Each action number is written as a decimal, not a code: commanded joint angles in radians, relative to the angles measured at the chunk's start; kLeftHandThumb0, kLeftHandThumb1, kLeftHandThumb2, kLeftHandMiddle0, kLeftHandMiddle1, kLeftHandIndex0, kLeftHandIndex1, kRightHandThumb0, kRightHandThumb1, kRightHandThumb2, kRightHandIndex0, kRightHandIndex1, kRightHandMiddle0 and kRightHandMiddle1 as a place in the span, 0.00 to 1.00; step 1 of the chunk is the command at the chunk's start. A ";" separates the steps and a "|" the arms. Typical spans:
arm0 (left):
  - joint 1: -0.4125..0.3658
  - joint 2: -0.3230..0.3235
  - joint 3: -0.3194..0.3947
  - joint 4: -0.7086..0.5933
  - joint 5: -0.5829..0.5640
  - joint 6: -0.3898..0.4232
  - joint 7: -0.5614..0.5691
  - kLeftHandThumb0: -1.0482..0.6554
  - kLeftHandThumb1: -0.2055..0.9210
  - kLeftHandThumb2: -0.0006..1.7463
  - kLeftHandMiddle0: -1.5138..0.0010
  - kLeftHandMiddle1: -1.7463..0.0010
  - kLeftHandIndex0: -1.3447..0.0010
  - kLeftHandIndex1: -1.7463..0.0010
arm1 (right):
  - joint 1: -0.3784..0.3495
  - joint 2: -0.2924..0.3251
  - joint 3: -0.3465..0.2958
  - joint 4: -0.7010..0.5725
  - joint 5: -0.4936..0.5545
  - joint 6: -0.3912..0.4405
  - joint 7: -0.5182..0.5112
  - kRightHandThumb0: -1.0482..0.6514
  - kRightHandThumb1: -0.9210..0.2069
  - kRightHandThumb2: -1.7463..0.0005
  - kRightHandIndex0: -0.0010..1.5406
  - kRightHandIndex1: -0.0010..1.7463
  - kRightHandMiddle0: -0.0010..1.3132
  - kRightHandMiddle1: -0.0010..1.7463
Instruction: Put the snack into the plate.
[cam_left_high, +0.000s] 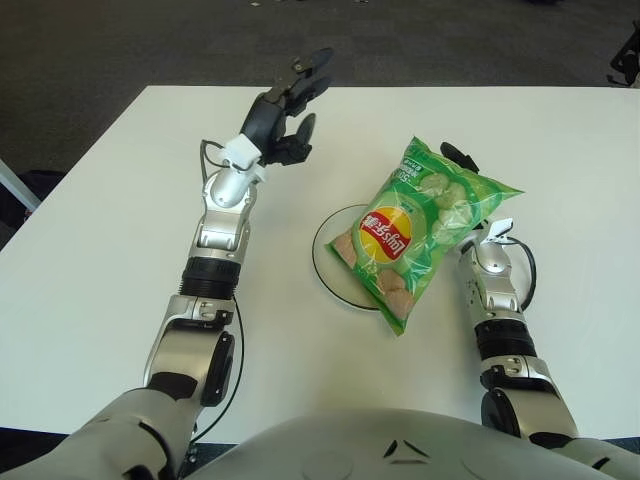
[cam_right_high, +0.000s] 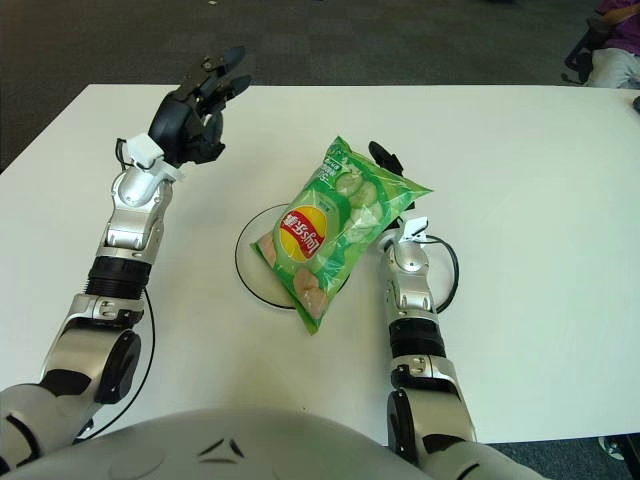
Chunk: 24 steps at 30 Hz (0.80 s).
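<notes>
Now our right hand (cam_left_high: 462, 190) grips the green snack bag (cam_left_high: 418, 232) from behind, held tilted above the white plate (cam_left_high: 332, 262), our left hand (cam_left_high: 288, 112) raised beyond, fingers loosely spread, holding nothing.

The green snack bag (cam_left_high: 420, 228) carries a round red-and-yellow Lay's-style emblem (cam_left_high: 388, 232) with white characters across its red band, seen turned sideways. The characters are too small to read with certainty. Nothing else legible shows on the white plate (cam_left_high: 330, 262) or the white table (cam_left_high: 120, 220).
</notes>
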<state>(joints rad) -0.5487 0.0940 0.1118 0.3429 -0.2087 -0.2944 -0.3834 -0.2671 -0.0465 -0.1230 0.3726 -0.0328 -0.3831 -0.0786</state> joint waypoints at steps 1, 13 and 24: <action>-0.017 -0.087 0.171 0.195 -0.233 0.025 0.006 0.22 1.00 0.39 0.63 0.98 0.77 0.93 | 0.004 0.003 -0.009 -0.012 -0.126 -0.247 -0.149 0.21 0.00 0.55 0.30 0.01 0.23 0.03; -0.006 -0.117 0.089 0.247 0.293 -0.247 0.633 0.25 1.00 0.35 0.48 0.93 0.61 0.87 | -0.009 0.002 -0.016 0.041 -0.173 -0.313 -0.222 0.22 0.00 0.55 0.33 0.01 0.26 0.04; -0.017 -0.099 0.050 0.321 0.410 -0.339 0.792 0.30 1.00 0.28 0.49 0.95 0.73 0.51 | 0.025 -0.171 0.060 -0.045 -0.654 -0.156 -0.450 0.25 0.00 0.68 0.33 0.01 0.32 0.05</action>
<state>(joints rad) -0.5427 -0.0232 0.1758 0.6280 0.1741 -0.5942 0.3688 -0.2584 -0.1405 -0.0999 0.3801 -0.5117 -0.6101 -0.4528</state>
